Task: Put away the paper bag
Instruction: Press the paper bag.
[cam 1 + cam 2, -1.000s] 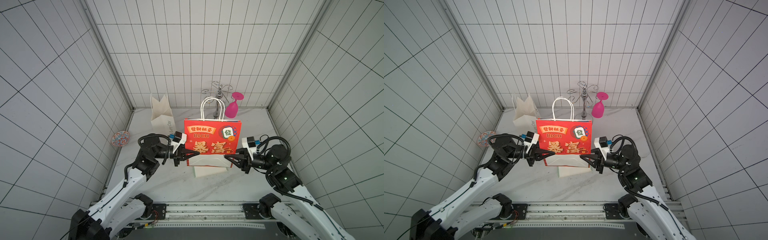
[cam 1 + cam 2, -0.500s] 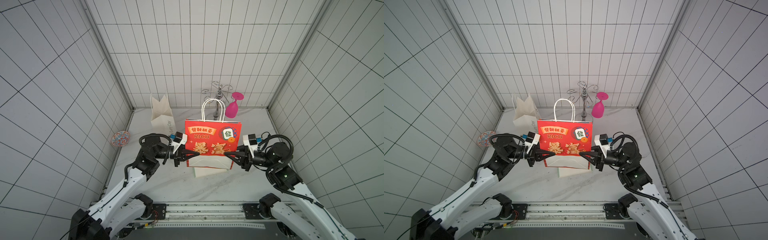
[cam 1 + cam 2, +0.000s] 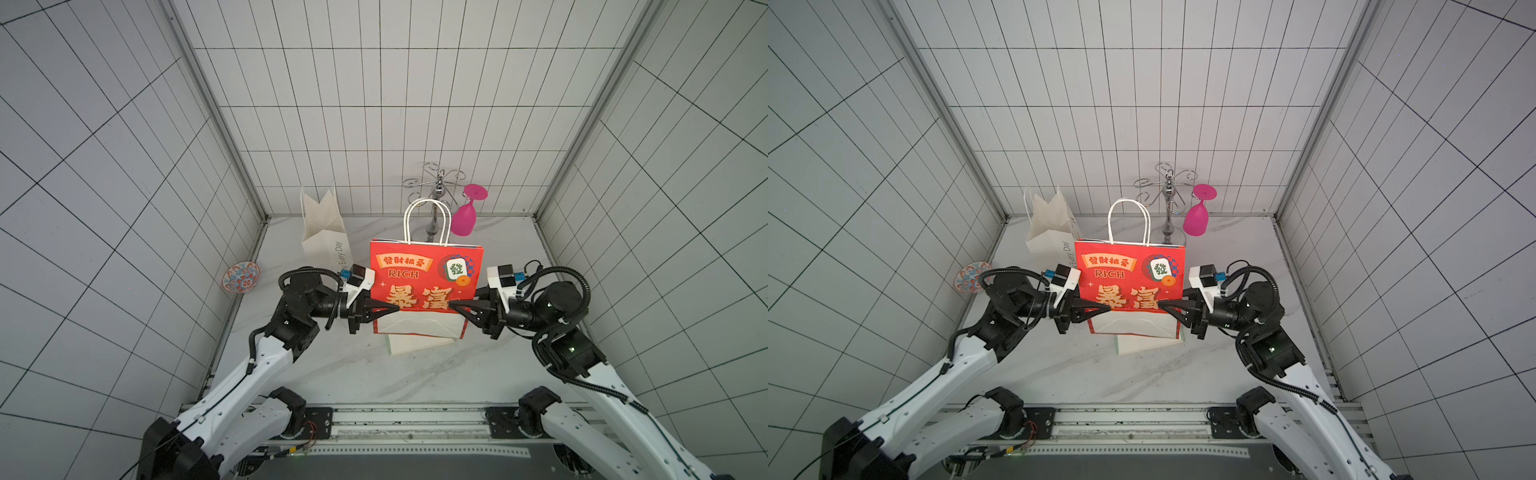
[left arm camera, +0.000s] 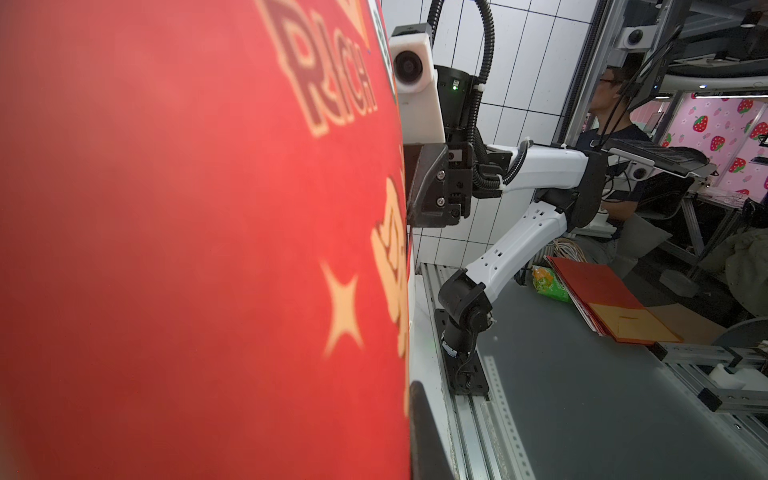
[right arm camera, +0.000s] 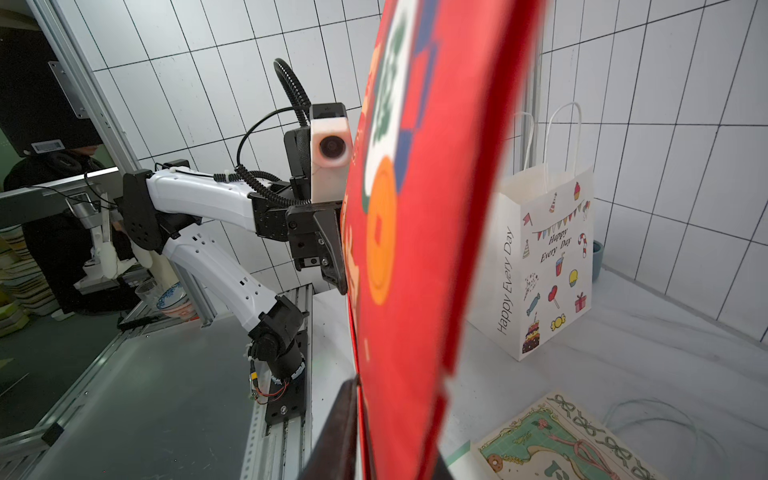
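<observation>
RICH paper bag (image 3: 426, 266) mid-bench (image 3: 332, 374), left tool (image 3: 397, 309) and right tool (image 3: 451, 306) at its sides. Happy Every Day bag (image 3: 324, 232) behind-left, goblet rack (image 3: 436, 195) behind, flat bag (image 3: 415, 345) beneath.

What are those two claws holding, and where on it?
The left claw pinches the red bag at its near side edge, low down. The right claw meets the opposite edge; whether it grips cannot be told.

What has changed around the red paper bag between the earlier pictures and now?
The right hand shifted slightly, from the lower right corner of the red paper bag to a little higher on its right side; whether it grips cannot be told. The left hand stayed shut on the bag's left side. The bag, the white bag, the pink glass and the dish stayed in place.
</observation>
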You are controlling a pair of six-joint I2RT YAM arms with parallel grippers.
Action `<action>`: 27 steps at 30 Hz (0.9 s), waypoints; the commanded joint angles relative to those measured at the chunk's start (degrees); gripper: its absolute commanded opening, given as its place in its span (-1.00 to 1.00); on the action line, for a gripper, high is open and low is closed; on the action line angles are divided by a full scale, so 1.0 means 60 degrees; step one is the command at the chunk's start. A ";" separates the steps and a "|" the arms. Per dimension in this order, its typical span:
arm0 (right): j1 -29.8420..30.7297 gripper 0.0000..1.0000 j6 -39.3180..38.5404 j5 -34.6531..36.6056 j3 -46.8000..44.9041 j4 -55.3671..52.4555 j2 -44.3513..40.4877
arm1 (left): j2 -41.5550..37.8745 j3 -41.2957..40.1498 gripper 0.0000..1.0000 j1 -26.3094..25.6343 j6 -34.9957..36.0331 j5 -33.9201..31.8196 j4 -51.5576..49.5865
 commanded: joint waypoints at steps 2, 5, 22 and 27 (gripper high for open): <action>0.0072 -0.68 -0.0138 0.0078 0.0889 0.0409 0.0063 | 0.0019 -0.0023 -1.00 -0.0046 0.0298 0.0158 -0.0118; 0.0071 -1.00 -0.0135 0.0049 0.0949 0.0465 0.0096 | 0.0012 -0.0084 -1.00 -0.0037 0.0364 0.0140 -0.0121; 0.0072 -1.00 -0.0147 0.0885 0.1647 0.0322 0.0210 | 0.0010 -0.0296 -1.00 -0.0099 0.0411 0.0156 -0.0088; 0.0072 -0.68 0.0019 0.0967 0.1744 0.0528 0.0272 | -0.0008 -0.0318 -1.00 -0.0098 0.0413 0.0156 -0.0084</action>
